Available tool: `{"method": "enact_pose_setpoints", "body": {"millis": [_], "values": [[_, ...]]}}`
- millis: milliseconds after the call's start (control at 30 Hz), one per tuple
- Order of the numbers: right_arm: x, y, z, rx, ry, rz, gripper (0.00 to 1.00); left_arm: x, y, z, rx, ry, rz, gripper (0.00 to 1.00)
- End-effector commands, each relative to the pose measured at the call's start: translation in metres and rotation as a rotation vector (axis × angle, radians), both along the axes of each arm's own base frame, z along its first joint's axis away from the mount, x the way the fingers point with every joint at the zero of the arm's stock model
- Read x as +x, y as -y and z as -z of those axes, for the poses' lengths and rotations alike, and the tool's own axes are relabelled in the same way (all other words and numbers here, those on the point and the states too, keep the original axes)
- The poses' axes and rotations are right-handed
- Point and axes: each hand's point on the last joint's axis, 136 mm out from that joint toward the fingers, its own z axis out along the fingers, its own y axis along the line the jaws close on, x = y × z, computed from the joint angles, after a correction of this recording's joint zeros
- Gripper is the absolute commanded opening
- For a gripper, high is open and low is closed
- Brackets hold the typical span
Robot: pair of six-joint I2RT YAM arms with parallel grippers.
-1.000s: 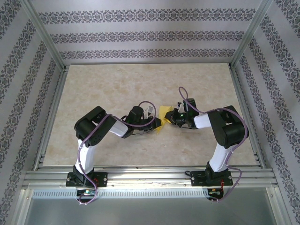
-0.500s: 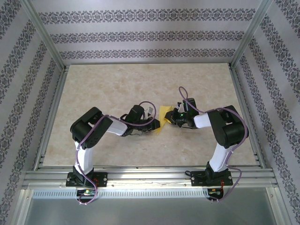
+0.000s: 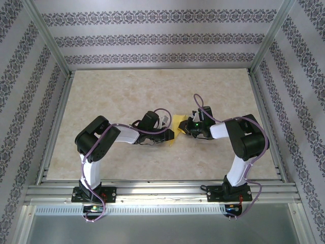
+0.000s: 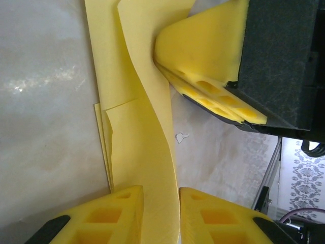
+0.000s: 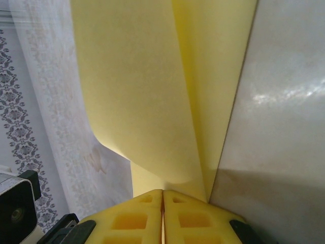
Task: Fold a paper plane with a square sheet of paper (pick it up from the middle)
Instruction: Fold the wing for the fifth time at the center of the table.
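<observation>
Near the middle of the pale marbled surface (image 3: 127, 91), between the two arms: partly folded yellow paper (image 3: 177, 123), layered and creased. Pinched along its right edge by the right end effector (image 3: 185, 128), clenched on it. Seen from the right wrist as two yellow fingers (image 5: 137, 221) pressed flush together, no gap along the seam. Straight out from between their tips, a curled flap of paper, and beside it a flatter layer lying against the surface. Seen from the left wrist as the same yellow fingers biting the upper end of the flap, black body behind them.

Flanked on the other side by the left end effector (image 3: 170, 133), low over the paper's left edge. Released, not clamped: fingers (image 4: 119, 216) parted by a narrow gap, with a long strip of the raised flap running down through that gap. Cannot tell whether either pad brushes the strip. Beneath the flap, flat on the surface, more folded layers with a stepped edge. Both arms bent inward, elbows out, tips close together across the paper.
</observation>
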Motion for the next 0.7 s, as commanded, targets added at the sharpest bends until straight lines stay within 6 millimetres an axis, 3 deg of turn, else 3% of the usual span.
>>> {"method": "enact_pose_setpoints", "body": {"millis": [0,467,600,667], "values": [[-0.002,0.001,0.011,-0.020,-0.037,0.003,0.10,-0.012,-0.020,0.026,0.153,-0.040,0.023,0.27],[-0.001,0.001,0.011,-0.026,-0.038,0.002,0.10,-0.020,-0.024,0.033,0.180,-0.060,0.040,0.11],[-0.002,0.001,0.012,-0.028,-0.043,0.001,0.09,-0.026,-0.027,0.036,0.183,-0.076,0.037,0.13],[-0.002,0.001,0.012,-0.029,-0.044,0.002,0.09,-0.029,-0.029,0.035,0.190,-0.083,0.041,0.20]]}}
